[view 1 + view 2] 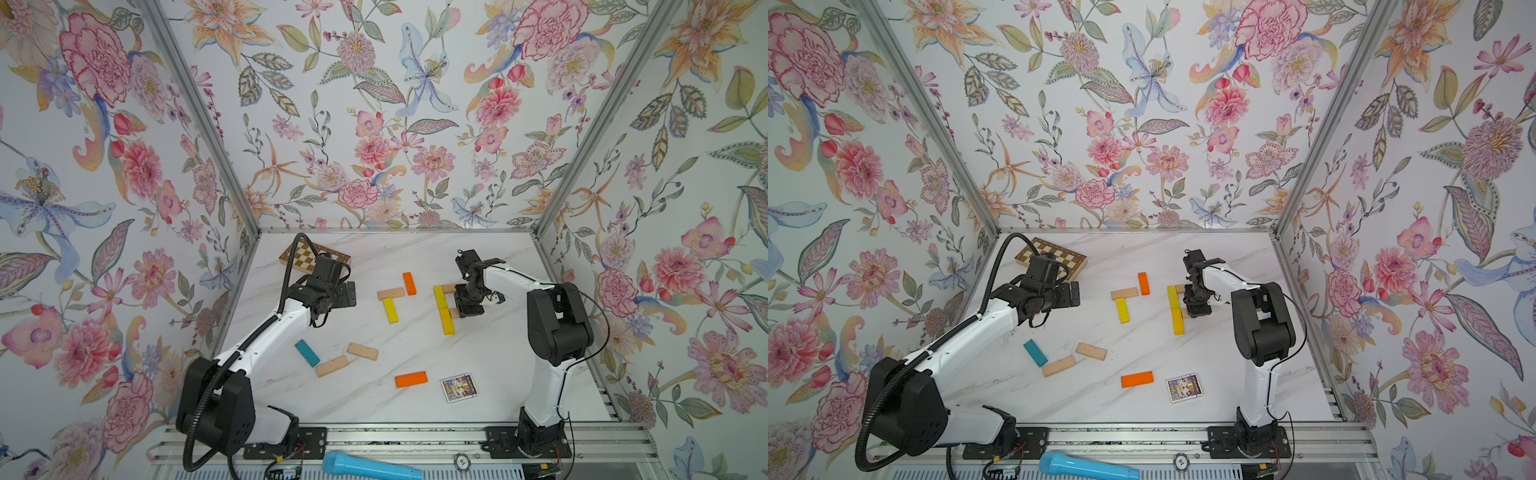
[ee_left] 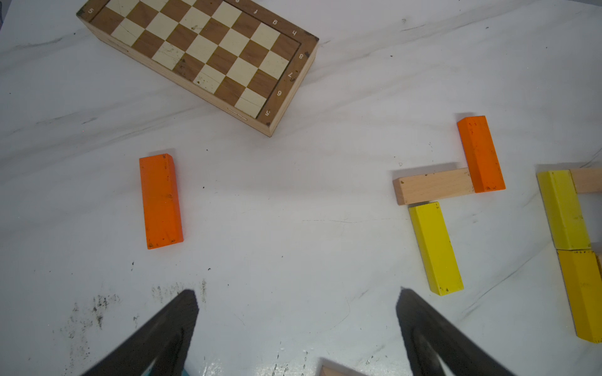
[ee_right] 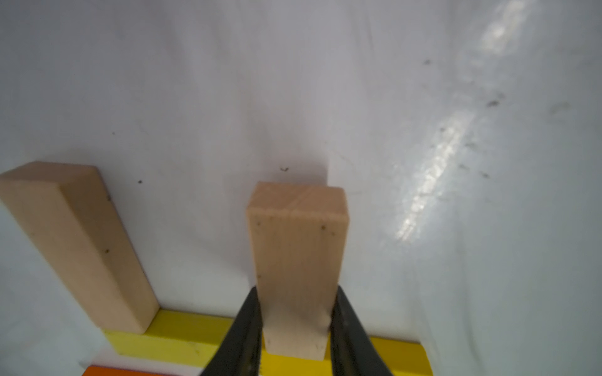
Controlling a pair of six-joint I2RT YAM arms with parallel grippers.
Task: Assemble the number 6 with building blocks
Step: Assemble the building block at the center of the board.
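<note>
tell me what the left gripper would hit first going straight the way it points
Probably bare tabletop, between the lone orange block and the nearest yellow block; nothing lies before the left gripper, depth unclear.

We log bare white marble tabletop (image 1: pixel 415 320) left of the two end-to-end yellow wooden planks (image 1: pixel 445 322); the brown-and-cream chequered wooden board (image 1: pixel 301 254) obstructs the far-left corner.

I see the chequered board (image 1: pixel 301 254) lying flat on the marble table (image 1: pixel 415 407), just beyond my left claw (image 1: pixel 351 295). The picture card (image 1: pixel 458 387) lies well short of my right claw (image 1: pixel 467 309). Nearer still, a blue microphone (image 1: pixel 370 467) rests by the front rail (image 1: pixel 395 436).
</note>
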